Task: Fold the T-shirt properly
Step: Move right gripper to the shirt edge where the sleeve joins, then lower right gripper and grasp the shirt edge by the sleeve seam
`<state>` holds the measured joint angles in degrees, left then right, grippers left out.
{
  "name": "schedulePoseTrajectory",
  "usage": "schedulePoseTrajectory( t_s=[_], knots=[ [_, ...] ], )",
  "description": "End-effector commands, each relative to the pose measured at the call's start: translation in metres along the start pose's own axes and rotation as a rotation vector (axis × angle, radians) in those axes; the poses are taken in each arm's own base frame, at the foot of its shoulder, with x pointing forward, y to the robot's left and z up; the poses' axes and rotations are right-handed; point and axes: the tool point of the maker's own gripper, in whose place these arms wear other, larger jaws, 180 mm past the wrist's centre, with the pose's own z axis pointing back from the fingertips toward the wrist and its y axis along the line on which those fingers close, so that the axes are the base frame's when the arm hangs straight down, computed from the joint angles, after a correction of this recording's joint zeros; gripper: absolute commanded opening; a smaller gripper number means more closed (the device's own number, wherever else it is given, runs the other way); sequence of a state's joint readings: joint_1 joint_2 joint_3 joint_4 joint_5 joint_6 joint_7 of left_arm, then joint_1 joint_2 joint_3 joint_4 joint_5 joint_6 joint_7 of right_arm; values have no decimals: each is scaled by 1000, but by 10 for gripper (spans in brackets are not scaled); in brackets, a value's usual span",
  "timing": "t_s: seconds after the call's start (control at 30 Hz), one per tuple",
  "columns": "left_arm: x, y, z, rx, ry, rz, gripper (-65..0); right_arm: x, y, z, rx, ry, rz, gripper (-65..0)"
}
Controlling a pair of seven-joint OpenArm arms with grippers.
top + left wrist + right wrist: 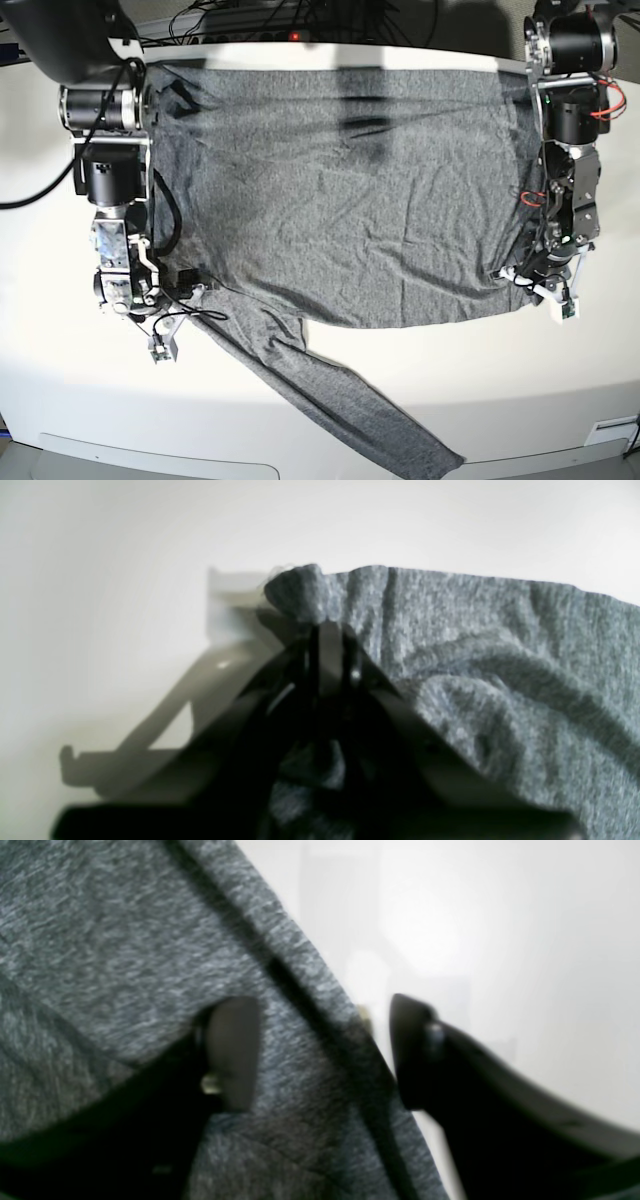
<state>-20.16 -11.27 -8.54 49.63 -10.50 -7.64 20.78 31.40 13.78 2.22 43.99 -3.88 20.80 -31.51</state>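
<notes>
The T-shirt (340, 190) lies spread flat on the white counter (60, 400), its body filling the far half of the surface, one long sleeve (330, 400) running diagonally toward the near edge. The cloth is heather-grey and lightly wrinkled across the middle. Left gripper (535, 278) sits at the garment's near corner on the base view's right side; in the left wrist view its fingers (327, 645) are pressed together on a bunched tuft of the grey knit — the fabric is pinched and puckers up above the tips. Right gripper (325, 1052) is low at the opposite side, where the sleeve meets the body. Its fingers (232, 1052) stand apart with a clear gap between them: one tip rests over the cloth, the other over bare counter, and the T-shirt's dark-shadowed edge runs through the gap. No fabric is clamped there. Cables (300, 15) lie along the far edge — beyond the shirt.
</notes>
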Motion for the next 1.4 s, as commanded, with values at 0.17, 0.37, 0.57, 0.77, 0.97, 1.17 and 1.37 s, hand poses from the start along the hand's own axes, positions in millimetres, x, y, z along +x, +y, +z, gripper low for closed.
schedulePoseTrajectory(
  t_s=[0.17,0.37,0.57,0.77,0.97,1.17,1.37],
  knots=[
    [16,0,0,-2,-28,-5,-650,31,-10,8,-21,-77,-3,-495],
    [23,-1,0,-4,-40,-5,-650,36,-12,9,-25,-99,-1,-494],
    [36,-4,-1,-8,-60,-3,-650,38,-26,12,-49,-121,2,-494],
    [36,-4,-1,-8,-61,-3,-650,38,-35,14,-37,-133,-41,-522],
    [36,-3,-1,-6,-59,-5,-650,34,-33,14,-28,-110,-52,-650],
    [42,0,3,-73,-60,-68,-650,35,-33,14,-28,-111,-51,-650],
    [53,18,7,-45,-78,-82,-650,47,-34,17,-32,-154,-48,-650]
  ],
)
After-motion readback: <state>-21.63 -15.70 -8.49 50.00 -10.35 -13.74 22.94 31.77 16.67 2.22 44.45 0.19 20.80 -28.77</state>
